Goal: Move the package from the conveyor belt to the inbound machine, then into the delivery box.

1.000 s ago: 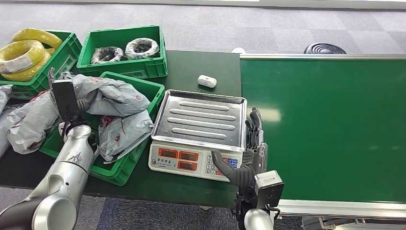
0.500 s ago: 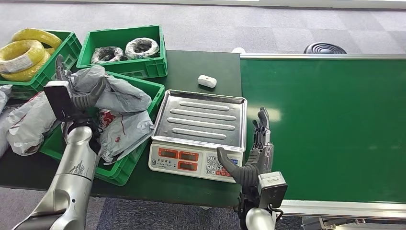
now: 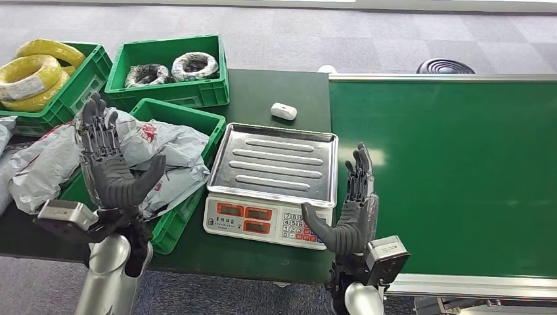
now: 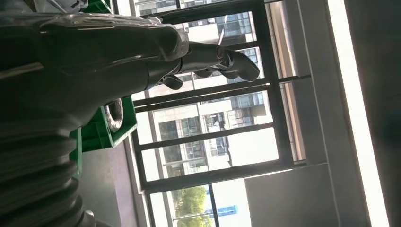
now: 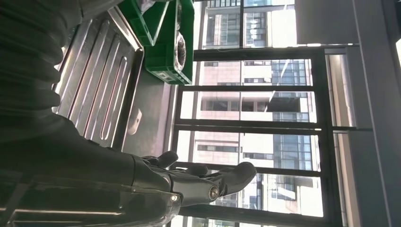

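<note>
Several grey plastic packages (image 3: 172, 139) lie heaped in the green delivery box (image 3: 209, 122) left of the scale. My left hand (image 3: 110, 165) is raised upright in front of that box, fingers spread, holding nothing; the left wrist view shows its fingers (image 4: 230, 61) against windows. My right hand (image 3: 353, 209) stands upright and open between the scale's front right corner and the green conveyor belt (image 3: 453, 177), touching nothing. The scale (image 3: 263, 220) carries a bare ribbed steel tray (image 3: 276, 161), which the right wrist view shows as the tray (image 5: 97, 90) beyond my right hand (image 5: 184, 182).
More grey packages (image 3: 33, 167) lie on the dark table left of the box. A green bin of yellow coils (image 3: 33, 73) and a bin of black and white coils (image 3: 172, 65) stand behind. A small white device (image 3: 284, 111) lies behind the scale.
My left hand has come up and back out of the green box, letting go of the grey package and spreading its fingers. My right hand has risen a little beside the scale.
</note>
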